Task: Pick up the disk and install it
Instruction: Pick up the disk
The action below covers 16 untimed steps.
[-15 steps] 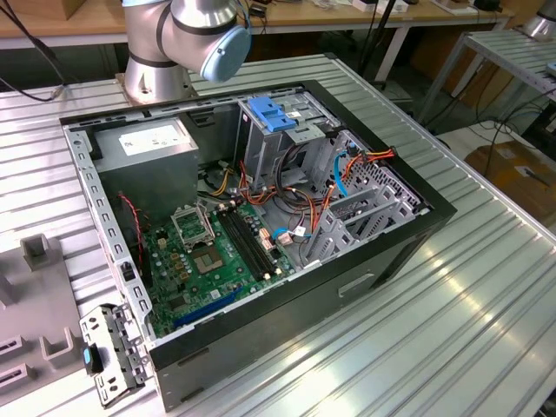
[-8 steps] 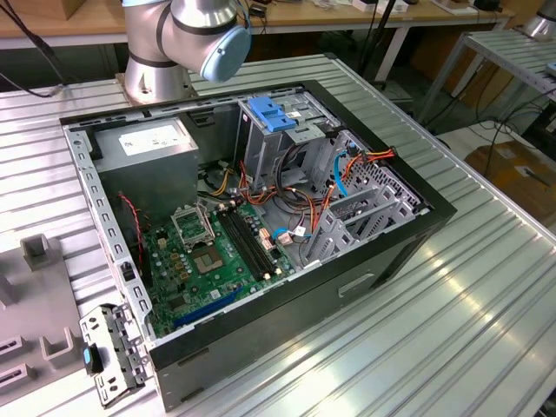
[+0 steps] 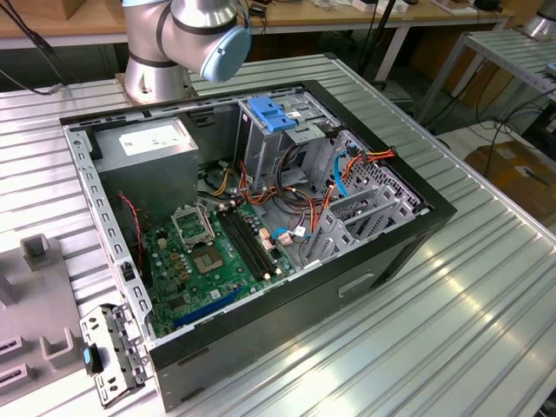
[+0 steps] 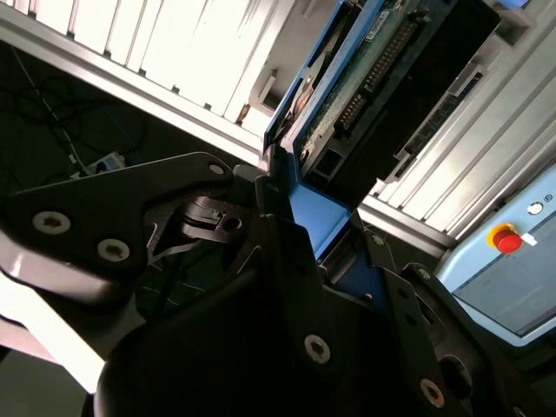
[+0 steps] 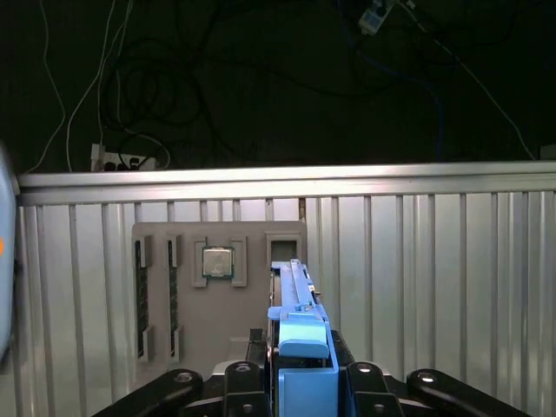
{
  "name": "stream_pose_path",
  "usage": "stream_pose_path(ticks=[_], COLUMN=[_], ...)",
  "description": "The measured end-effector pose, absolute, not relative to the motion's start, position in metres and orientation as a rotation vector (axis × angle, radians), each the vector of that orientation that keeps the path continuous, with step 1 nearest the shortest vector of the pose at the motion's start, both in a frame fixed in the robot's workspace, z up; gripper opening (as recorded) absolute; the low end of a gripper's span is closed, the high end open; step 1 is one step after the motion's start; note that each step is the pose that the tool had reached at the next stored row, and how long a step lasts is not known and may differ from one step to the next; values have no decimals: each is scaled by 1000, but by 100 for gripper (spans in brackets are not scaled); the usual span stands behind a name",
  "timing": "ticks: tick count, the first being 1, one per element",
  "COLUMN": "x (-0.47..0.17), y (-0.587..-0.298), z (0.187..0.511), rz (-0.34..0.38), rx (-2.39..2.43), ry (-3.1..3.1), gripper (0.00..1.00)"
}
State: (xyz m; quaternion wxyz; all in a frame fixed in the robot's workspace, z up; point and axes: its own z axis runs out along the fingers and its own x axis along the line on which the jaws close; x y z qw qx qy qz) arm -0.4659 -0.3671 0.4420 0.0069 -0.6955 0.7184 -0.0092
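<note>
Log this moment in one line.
step: pick | pincer: shut on disk | disk: edge-on at grey tray | computer case: open | install: not done

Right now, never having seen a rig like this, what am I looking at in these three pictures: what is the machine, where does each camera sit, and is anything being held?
The machine is a single robot arm. The exterior view comes from a camera off the arm. It shows the arm's base standing on a ribbed metal table beside an open computer case. Both wrist views come from cameras riding at the arm's wrist. In the first wrist view its gripper appears closed on the disk, a hard drive with blue side rails, seen edge-on. Beyond it lies a grey tray carrying a processor chip. The second wrist view shows the disk's circuit-board side from close by.
</note>
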Motion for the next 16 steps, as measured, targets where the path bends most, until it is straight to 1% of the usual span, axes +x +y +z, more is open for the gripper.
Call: stream_pose_path(ticks=[8,16], x=[-466,-466], y=[-367,-367], z=[451,473], rz=[-28,-28], rx=[-2175,-2175], ry=[2247,2247], gripper=[37,37])
